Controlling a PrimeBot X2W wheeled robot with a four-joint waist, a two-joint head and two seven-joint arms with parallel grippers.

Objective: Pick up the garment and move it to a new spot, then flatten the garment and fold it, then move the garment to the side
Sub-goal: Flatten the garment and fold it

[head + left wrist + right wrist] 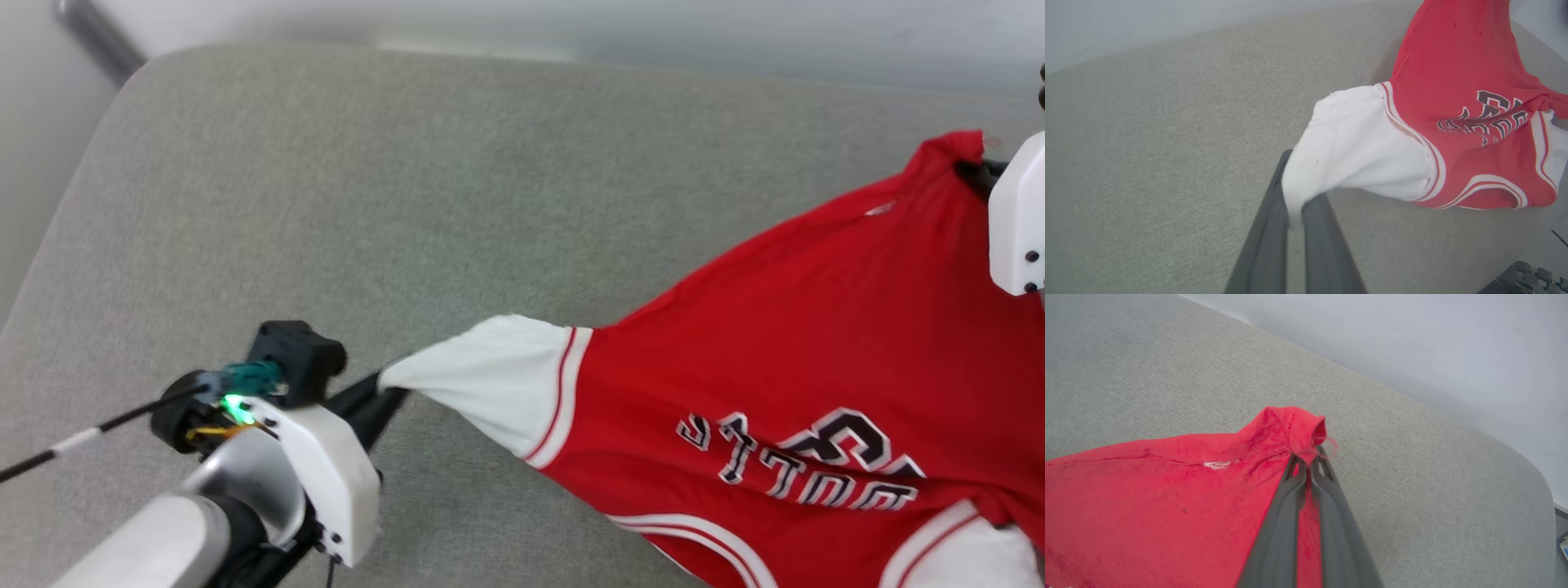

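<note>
At the left of my head view, the left gripper (385, 394) reaches in from the lower left. A green light (235, 406) glows on its wrist and a black cable (82, 445) trails off to the left edge. Its dark fingers (359, 412) are clamped together on the tip of the garment's white sleeve (490, 376). In the left wrist view the same gripper (1299, 192) shows the sleeve (1355, 151) pinched between its two fingers (1265, 245), the cloth bunched where they meet.

Moving right, the garment (775, 327) is a red jersey-style shirt. It is pulled out across the right half of a grey upholstered cushion (367, 180), stretched between my two grippers. Red-and-white striped trim edges the sleeve. Black lettering with white outlines (808, 461) sits low on the chest, upside down from my viewpoint. The left half of the cushion is bare grey fabric.

At the far right edge, the right gripper (973, 167) comes in under its white housing, holding a red corner of the garment (951, 151). In the right wrist view its fingers (1327, 506) are closed tight on that bunched red corner (1290, 424). The rest of the red cloth (1147, 498) spreads away to the lower left over the cushion (1412, 457).
</note>
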